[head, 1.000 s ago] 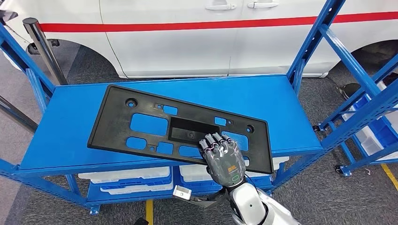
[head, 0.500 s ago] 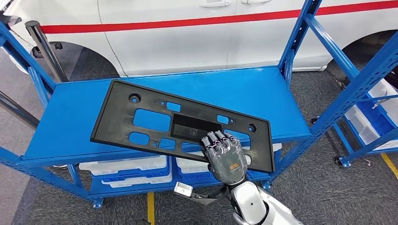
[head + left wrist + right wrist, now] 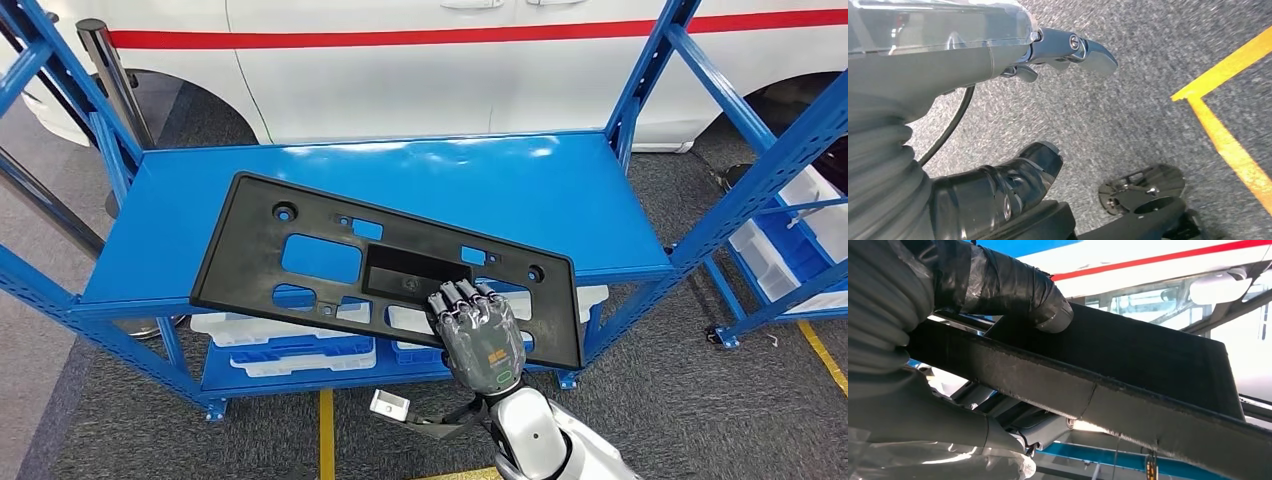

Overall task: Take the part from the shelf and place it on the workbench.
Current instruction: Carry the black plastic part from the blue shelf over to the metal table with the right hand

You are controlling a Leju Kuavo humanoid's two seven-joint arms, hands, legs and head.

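The part is a long black plastic panel (image 3: 320, 255) with several cut-outs. It lies slanted over the front of the blue shelf (image 3: 560, 210), its near edge past the shelf's front rim. My right hand (image 3: 478, 335) grips the panel's near edge right of centre, fingers on top. The right wrist view shows the panel's underside (image 3: 1148, 355) with the thumb (image 3: 1018, 290) pressed against it. My left hand (image 3: 998, 185) hangs over the grey floor, its fingers apart and holding nothing.
A white car with a red stripe (image 3: 420, 60) stands behind the shelf. Blue uprights (image 3: 650, 70) frame the shelf's corners. White bins (image 3: 290, 345) sit on the lower level. A second blue rack (image 3: 790, 240) is at the right. Yellow floor tape (image 3: 325, 435) runs below.
The whole scene has shifted as the camera moved back. The panel now sticks out further past the shelf's front rim, still in my right hand's grip.
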